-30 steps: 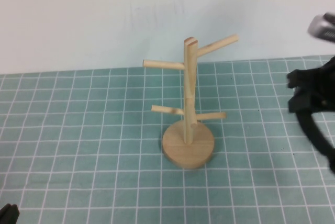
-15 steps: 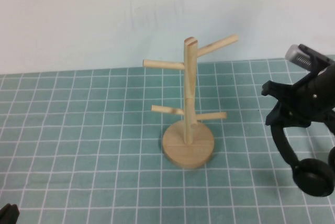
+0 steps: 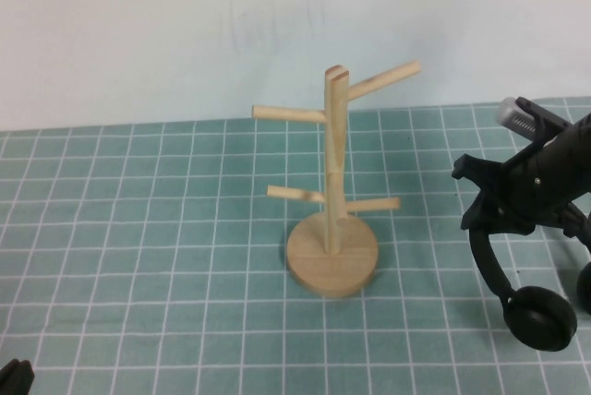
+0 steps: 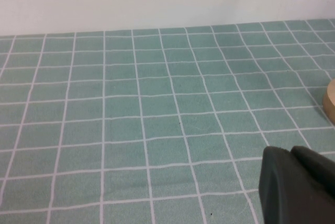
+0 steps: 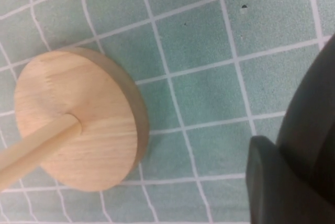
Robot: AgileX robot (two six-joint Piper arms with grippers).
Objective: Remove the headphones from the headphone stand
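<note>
The wooden headphone stand [image 3: 331,183] stands upright mid-table with all its pegs bare. It also shows in the right wrist view [image 5: 78,119] from above. My right gripper [image 3: 506,199] is to the right of the stand, shut on the headband of the black headphones [image 3: 538,315]. The headphones hang below it, one round ear cup low over or on the mat and the other cut off by the right edge. In the right wrist view the black fingers [image 5: 272,182] and the headphones fill the corner. My left gripper [image 3: 13,378] is parked at the near left corner, its fingers [image 4: 298,187] together.
A teal mat with a white grid [image 3: 166,229] covers the table, and a plain white wall [image 3: 185,26] runs along the far edge. The stand's round base [image 3: 331,255] sits a few grid squares to the left of the hanging ear cup.
My right gripper has come in from the right edge toward the stand with the headphones, and the ear cup has come into view low by the mat. The left arm has not moved.
</note>
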